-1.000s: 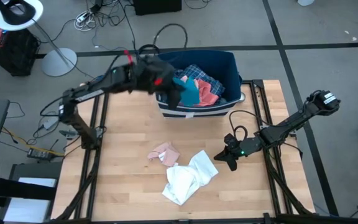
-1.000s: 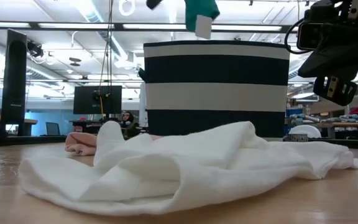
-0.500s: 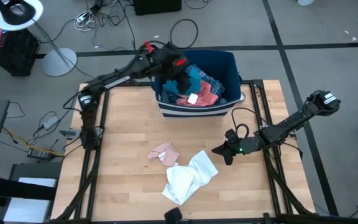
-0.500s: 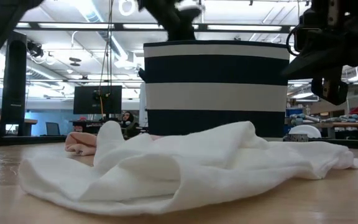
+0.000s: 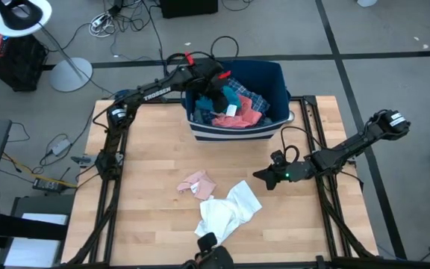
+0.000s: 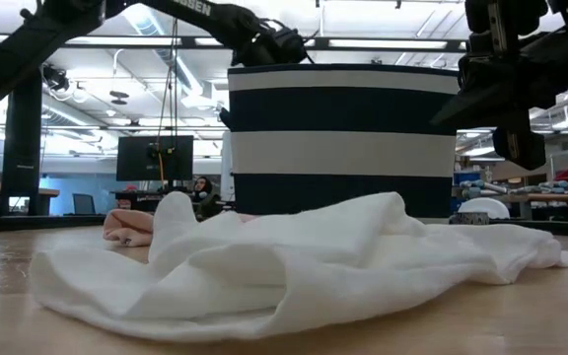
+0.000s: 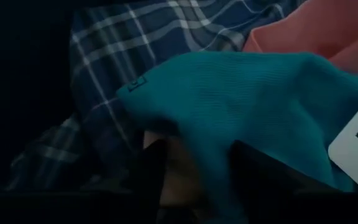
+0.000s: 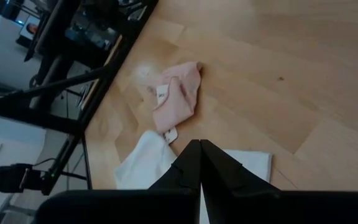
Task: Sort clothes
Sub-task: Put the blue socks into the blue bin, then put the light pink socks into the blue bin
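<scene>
A dark blue bin (image 5: pixel 234 128) with a white stripe stands at the table's far edge. In it lie a plaid shirt (image 7: pixel 123 43), a salmon garment (image 7: pixel 303 31) and a small teal garment (image 7: pixel 241 93) with a white tag (image 7: pixel 356 137). My left gripper (image 5: pixel 213 90) reaches down into the bin, open, with a fold of the teal garment between its fingers (image 7: pixel 201 168). A white garment (image 5: pixel 226 213) and a pale pink one (image 5: pixel 198 183) lie on the table. My right gripper (image 5: pixel 258 177) hovers shut to the right of them, touching nothing. My left gripper stands open over the teal garment, coming down from above into the bin. A fold of the cloth (image 7: pixel 213 177) runs between the two fingers. Whether the fingers touch it I cannot tell. The garment rests on the plaid shirt and the salmon one.
The bin's tall striped wall (image 6: pixel 343 138) stands behind the white garment (image 6: pixel 264 266) in the low view. Bare wood lies at the table's left and near parts. Cables, a lamp stand and floor gear surround the table.
My left gripper has swung from above the bin's left rim toward the right and gone down into the bin. The teal garment, which hung below it, now lies on the clothes there. My right gripper has crept toward the table's far edge, above the wood.
</scene>
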